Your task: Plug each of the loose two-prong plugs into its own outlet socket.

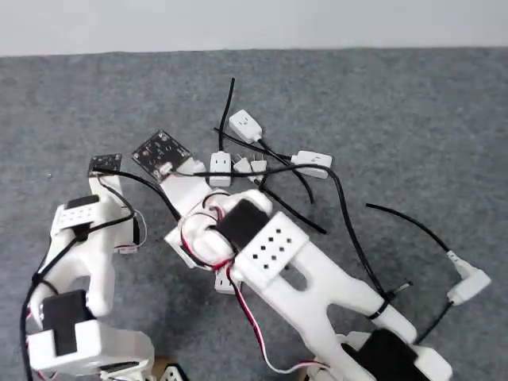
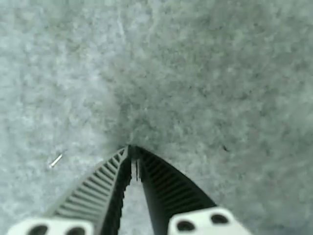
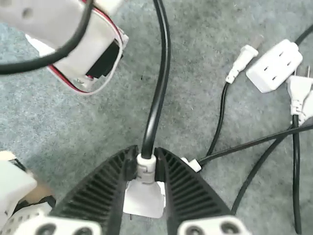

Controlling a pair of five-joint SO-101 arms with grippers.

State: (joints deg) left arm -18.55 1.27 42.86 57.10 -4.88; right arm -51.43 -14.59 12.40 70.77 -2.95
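One plug-and-socket pair joined, I judge. Right gripper (image 3: 145, 152) grasps one plug (image 3: 143, 199); left gripper (image 2: 131, 150) clenched, empty. Outlet socket (image 1: 244, 125) waits at two o'clock.

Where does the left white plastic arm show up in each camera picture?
High view: left white plastic arm, beside the right arm.
Left wrist view: its black ribbed gripper, shut.
Right wrist view: its red-wired housing, beyond the gripped white plug.
Shared landmark: grey carpet.

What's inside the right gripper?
The right gripper is shut on a white cord end, gripped at the neck, with its black cable leading away over grey carpet. The fingers cover its face, so plug or socket cannot be told.
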